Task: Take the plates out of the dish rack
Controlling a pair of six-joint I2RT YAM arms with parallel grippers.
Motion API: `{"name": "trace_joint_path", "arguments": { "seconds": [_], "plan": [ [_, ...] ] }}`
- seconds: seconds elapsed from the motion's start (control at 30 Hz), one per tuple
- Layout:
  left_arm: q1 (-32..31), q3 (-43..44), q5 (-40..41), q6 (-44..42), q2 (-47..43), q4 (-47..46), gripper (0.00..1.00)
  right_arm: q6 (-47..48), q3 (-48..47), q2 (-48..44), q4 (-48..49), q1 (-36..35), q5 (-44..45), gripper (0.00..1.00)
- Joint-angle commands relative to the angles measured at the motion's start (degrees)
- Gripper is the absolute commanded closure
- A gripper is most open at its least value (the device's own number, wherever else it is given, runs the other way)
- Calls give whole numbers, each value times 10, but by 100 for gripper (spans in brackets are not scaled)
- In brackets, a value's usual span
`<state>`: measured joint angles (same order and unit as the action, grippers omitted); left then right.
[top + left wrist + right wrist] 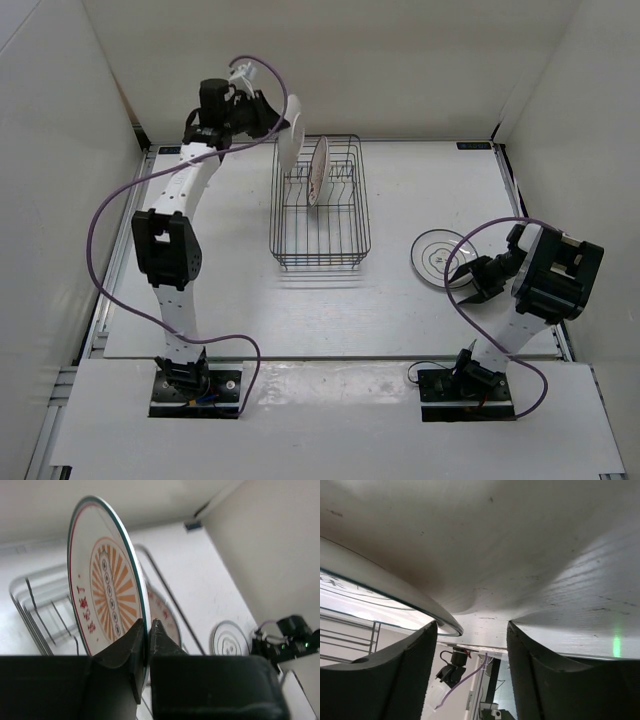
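Note:
My left gripper (pixel 148 625) is shut on the lower rim of a white plate (pixel 107 595) with an orange sunburst centre. It holds this plate (pixel 288 140) upright at the far left corner of the dark wire dish rack (pixel 320 205). A second patterned plate (pixel 318 170) stands on edge among the rack's prongs. A plate with thin dark rings (pixel 440 258) lies flat on the table to the right. Beside its near right edge my right gripper (pixel 478 280) is open; in the right wrist view that plate's rim (pixel 385 592) ends next to the left finger, reaching in between the fingers.
White walls enclose the table (pixel 400 190) at the back and on both sides. A purple cable (pixel 110 210) loops off the left arm. The rack's near half holds only bare wire prongs (pixel 320 245).

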<state>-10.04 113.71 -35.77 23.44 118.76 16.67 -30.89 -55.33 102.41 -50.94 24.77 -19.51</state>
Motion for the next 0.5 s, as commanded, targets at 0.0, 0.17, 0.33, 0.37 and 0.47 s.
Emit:
{"name": "trace_joint_path", "arguments": {
  "seconds": [0.0, 0.17, 0.33, 0.37, 0.47],
  "plan": [
    [13, 87, -12, 36, -81, -75, 100, -1, 1, 8, -3, 4, -13, 41],
    [46, 90, 21, -62, -132, 3, 100, -5, 3, 17, 7, 5, -34, 41],
    [58, -28, 106, -172, -204, 138, 100, -8, -2, 31, 9, 7, -48, 42],
    [55, -37, 117, -189, -207, 157, 100, -7, -1, 31, 12, 6, -49, 42],
    [47, -68, 221, -212, -213, 228, 100, -12, -4, 40, 16, 6, -61, 42]
  ]
}}
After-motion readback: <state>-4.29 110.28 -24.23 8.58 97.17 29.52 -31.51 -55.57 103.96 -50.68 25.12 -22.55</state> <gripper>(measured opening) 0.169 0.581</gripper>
